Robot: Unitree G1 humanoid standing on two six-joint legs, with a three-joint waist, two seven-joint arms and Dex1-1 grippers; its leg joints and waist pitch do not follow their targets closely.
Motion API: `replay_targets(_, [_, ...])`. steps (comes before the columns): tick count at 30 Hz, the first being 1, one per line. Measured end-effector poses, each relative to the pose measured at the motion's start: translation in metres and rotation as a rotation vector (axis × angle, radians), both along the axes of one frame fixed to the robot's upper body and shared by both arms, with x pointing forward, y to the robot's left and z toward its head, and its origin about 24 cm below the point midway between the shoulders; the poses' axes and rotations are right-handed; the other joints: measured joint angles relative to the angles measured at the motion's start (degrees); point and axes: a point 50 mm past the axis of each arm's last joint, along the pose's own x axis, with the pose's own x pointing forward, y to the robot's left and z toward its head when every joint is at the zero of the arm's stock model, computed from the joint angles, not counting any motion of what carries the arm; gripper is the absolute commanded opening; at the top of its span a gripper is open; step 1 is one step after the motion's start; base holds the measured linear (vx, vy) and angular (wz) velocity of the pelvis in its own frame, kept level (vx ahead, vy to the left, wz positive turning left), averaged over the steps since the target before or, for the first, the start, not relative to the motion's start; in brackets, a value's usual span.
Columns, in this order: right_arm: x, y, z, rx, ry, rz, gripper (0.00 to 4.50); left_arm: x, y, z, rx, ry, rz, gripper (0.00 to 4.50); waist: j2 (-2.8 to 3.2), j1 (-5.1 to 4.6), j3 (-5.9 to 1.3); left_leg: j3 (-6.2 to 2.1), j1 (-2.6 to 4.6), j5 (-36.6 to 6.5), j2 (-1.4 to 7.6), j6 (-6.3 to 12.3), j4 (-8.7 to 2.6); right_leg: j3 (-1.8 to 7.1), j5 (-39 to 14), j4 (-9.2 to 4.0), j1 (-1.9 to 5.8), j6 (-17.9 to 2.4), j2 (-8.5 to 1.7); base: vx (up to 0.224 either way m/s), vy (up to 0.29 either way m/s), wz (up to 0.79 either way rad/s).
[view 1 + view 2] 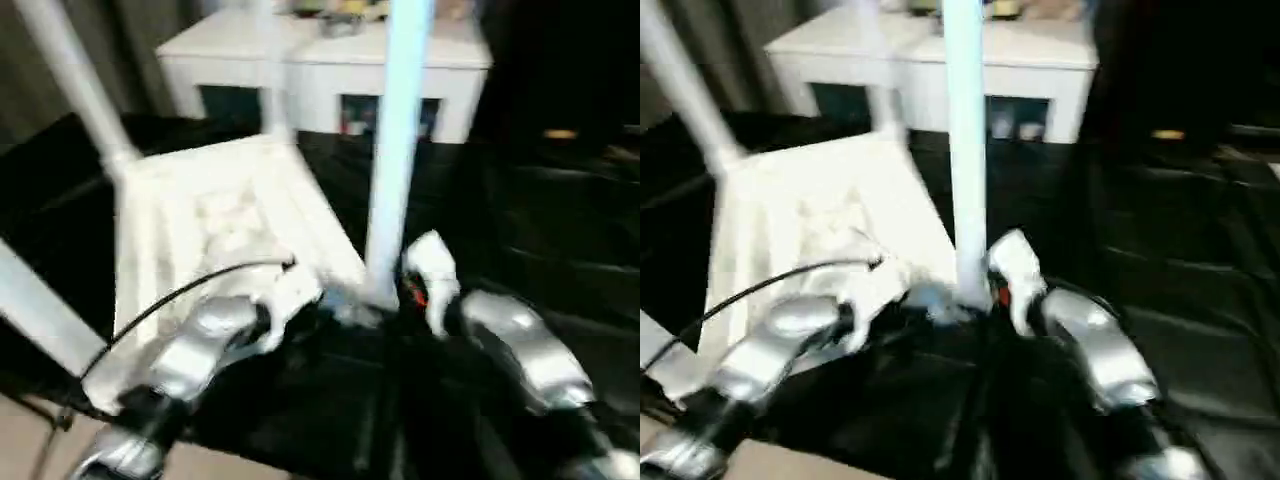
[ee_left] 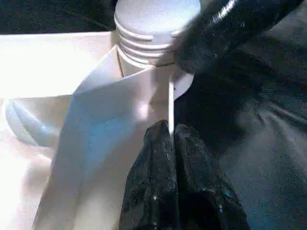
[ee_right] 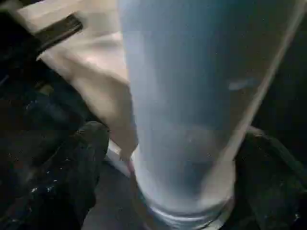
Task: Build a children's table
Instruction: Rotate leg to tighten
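The children's table lies upside down on a black cloth, its ribbed square top (image 1: 215, 215) facing up. A long white leg (image 1: 400, 130) stands upright at the near corner. My right gripper (image 3: 180, 167) is shut on this leg near its base, one black finger (image 3: 86, 163) on each side. Its threaded end (image 2: 151, 28) sits at the corner socket. My left gripper (image 2: 170, 136) is shut on the thin raised rim (image 2: 171, 103) of the top right beside that corner. Two more legs (image 1: 75, 80) rise at the far corners, and another (image 1: 40, 310) slants out at the near left.
A white cabinet (image 1: 330, 70) with dark glass doors stands behind the table, with small items on top. The black cloth (image 1: 540, 230) spreads to the right in folds. A black cable (image 1: 170, 295) loops over my left forearm. Bare floor (image 1: 30, 440) shows at the bottom left.
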Motion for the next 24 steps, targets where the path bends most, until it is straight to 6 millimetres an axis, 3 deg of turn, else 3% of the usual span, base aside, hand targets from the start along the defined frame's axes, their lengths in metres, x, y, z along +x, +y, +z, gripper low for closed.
replay_targets(6, [-0.015, -0.014, 0.007, -0.048, 0.091, 0.198, 4.12, -0.011, 0.007, 0.001, -0.014, 0.050, -0.088, 0.00, -0.06, 0.44, 0.04, 0.12, -0.29, -0.1, -0.08, 0.33, 0.46, 0.15, -0.2, -0.07, 0.01, -0.2, -0.15, 0.000, 0.000, 0.00])
replay_targets(12, [-0.015, -0.012, 0.005, -0.043, 0.100, 0.204, 4.12, -0.012, 0.008, 0.001, -0.010, 0.059, -0.087, 0.00, -0.18, 0.18, 0.11, 0.12, -0.30, -0.3, -0.06, 0.00, 0.62, 0.25, -0.1, 0.08, 0.04, -0.2, -0.14, 0.000, 0.000, 0.00])
replay_targets(24, [-0.013, -0.012, 0.003, -0.054, 0.107, 0.198, 3.10, -0.013, 0.012, 0.001, -0.006, 0.073, -0.091, 0.00, -0.22, 0.08, 0.09, 0.12, -0.35, -0.3, -0.05, 0.00, 0.82, 0.29, -0.2, 0.28, 0.05, -0.2, -0.14, 0.000, 0.000, 0.00])
